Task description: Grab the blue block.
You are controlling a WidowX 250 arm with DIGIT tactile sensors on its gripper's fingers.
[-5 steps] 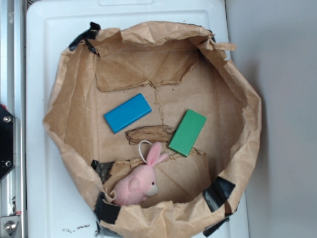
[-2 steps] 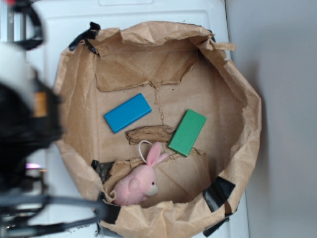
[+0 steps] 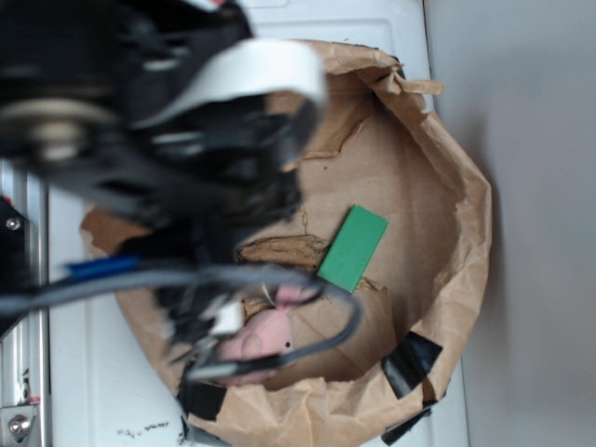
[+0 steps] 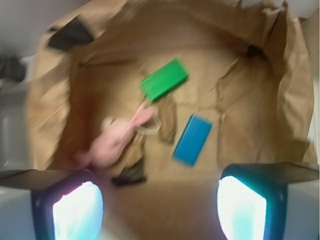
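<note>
Lying flat, blue block (image 4: 193, 140) long axis diagonal, fingers (image 4: 243, 207) spread.

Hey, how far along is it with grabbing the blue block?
Early. The arm is above the paper-lined bin. The gripper is open and empty, high over the blue block, which lies flat near the green block and pink bunny. Descending, closing and lifting remain.

Your arm (image 3: 158, 121) shows as a blurred black mass of housings with a broad white band across its top. Grey cables (image 3: 186, 279) loop beneath it, one stretch sleeved blue. The pincer (image 4: 160, 210) has two dark fingers (image 4: 67, 205) with pale, glowing inner pads.
</note>
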